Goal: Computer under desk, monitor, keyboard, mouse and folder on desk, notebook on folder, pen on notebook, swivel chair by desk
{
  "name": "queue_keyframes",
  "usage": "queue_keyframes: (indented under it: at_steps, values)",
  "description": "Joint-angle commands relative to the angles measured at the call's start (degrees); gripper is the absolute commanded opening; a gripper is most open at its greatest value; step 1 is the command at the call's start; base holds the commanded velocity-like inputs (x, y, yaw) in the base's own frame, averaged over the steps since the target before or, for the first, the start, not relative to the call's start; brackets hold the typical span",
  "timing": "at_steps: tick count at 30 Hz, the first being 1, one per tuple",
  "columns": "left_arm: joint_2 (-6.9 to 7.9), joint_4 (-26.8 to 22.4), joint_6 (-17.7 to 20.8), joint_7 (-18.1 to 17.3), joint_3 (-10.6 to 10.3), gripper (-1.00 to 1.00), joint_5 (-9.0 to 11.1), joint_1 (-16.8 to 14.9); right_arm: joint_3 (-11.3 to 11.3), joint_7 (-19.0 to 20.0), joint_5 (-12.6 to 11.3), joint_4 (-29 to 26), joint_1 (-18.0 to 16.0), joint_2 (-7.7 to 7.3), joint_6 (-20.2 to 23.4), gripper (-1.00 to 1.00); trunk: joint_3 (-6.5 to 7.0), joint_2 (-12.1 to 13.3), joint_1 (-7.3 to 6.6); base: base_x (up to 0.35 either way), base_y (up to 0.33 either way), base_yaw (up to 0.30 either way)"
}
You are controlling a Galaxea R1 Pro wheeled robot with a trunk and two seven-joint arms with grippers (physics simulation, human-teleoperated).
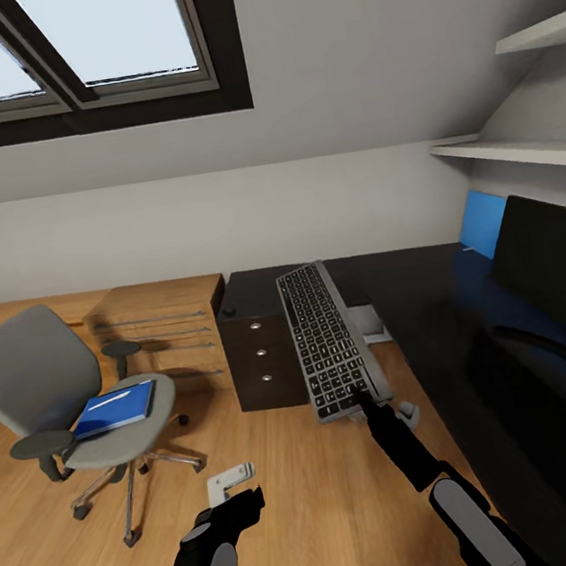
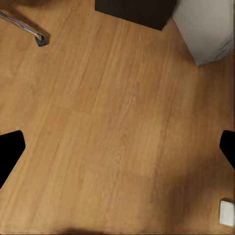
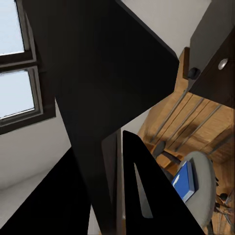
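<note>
1. The right gripper (image 1: 366, 404) is clamped on the slim silver-grey keyboard (image 1: 328, 340), which is held lifted beside the black-topped desk (image 1: 430, 297).
2. The left gripper (image 1: 230, 483) is seen parted over wood-grain floor (image 2: 117, 127).
3. Farther off, a blue folder (image 1: 116, 409) is seen on the grey swivel chair (image 1: 53, 381).

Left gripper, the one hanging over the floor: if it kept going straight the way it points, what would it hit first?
Probably the light wood plank floor: the left gripper, open, points straight down at bare boards.
</note>
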Motion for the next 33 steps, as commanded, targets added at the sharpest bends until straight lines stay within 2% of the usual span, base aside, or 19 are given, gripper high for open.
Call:
queue_keyframes:
  at_steps: [1,4,5,7,10,12,13,14,16,17,18,20,25,33]
  values:
    - [0.0,-0.07,0.08,0.59,-0.05,1.0,0.61,-0.05,-0.06,0.22,-0.72,0.03,-0.04,-0.04,0.37,-1.0,0.11,0.36,-0.25,-0.292,-0.216,0.0]
    - [0.0,-0.01,0.08,0.59,0.2,1.0,0.64,-0.05,-1.78,0.03,-0.66,0.43,-0.04,-0.05,0.46,-1.0,0.11,0.36,-0.25,-0.202,-0.154,0.0]
    - [0.0,0.01,0.03,0.59,0.55,1.0,0.61,-0.05,-6.35,0.0,-0.66,1.7,-0.04,-0.79,3.55,-1.0,0.11,0.36,-0.25,-0.025,-0.019,0.0]
    - [0.0,0.03,-0.05,0.56,0.6,1.0,0.58,-0.05,-9.34,0.03,-0.65,2.25,-0.04,-1.28,6.84,-1.0,0.11,0.36,-0.25,-0.013,-0.01,0.0]
    - [0.0,0.11,-0.08,0.56,0.56,1.0,0.56,-0.05,-12.69,0.04,-0.63,2.55,-0.04,-1.66,9.61,-1.0,0.11,0.36,-0.25,-0.006,-0.061,0.0]
    - [0.0,0.15,-0.11,0.58,0.55,1.0,0.56,-0.05,-13.97,0.01,-0.63,2.79,-0.08,-1.96,10.44,-1.0,0.11,0.36,-0.25,-0.002,-0.192,0.0]
    - [0.0,0.17,-0.14,0.58,0.54,1.0,0.56,-0.05,-14.68,-0.09,-0.66,3.48,-0.14,-2.63,10.91,-1.0,0.11,0.36,-0.25,-0.001,-0.262,0.0]
    - [0.0,0.18,-0.17,0.59,0.54,1.0,0.56,-0.05,-15.13,-0.17,-0.93,4.74,-0.22,-3.7,11.23,-1.0,0.11,0.36,-0.25,0.0,-0.289,0.0]
    - [0.0,0.3,-0.18,0.59,0.54,1.0,0.56,-0.05,-15.31,-0.2,-2.42,6.61,-0.35,-4.62,11.4,-1.0,0.11,0.36,-0.25,0.0,-0.298,0.0]
    - [0.0,0.47,-0.18,0.59,0.54,1.0,0.56,-0.05,-15.43,-0.15,-7.46,11.02,-0.82,-7.77,14.32,-1.0,0.11,0.36,-0.25,0.0,-0.307,0.0]
    - [0.0,0.49,-0.18,0.59,0.54,1.0,0.56,-0.05,-15.43,-0.15,-7.97,11.33,-0.93,-8.12,14.76,-1.0,0.11,0.36,-0.25,0.0,-0.308,0.0]
    - [0.0,0.54,-0.18,0.59,0.54,1.0,0.49,-0.05,-15.44,-0.13,-10.79,15.18,-2.12,-10.43,16.46,-1.0,0.11,0.36,-0.25,0.0,-0.308,0.0]
    - [0.0,0.54,-0.19,0.59,0.54,1.0,0.49,-0.05,-15.44,-0.05,-11.36,20.83,-4.94,-11.73,16.75,-1.0,0.11,0.36,-0.25,0.0,-0.308,0.0]
    - [0.0,0.54,-0.27,0.67,0.45,1.0,0.43,-0.05,-15.51,-0.04,-11.84,21.31,-5.15,-12.2,16.69,-1.0,0.11,0.36,-0.25,0.0,-0.309,0.0]
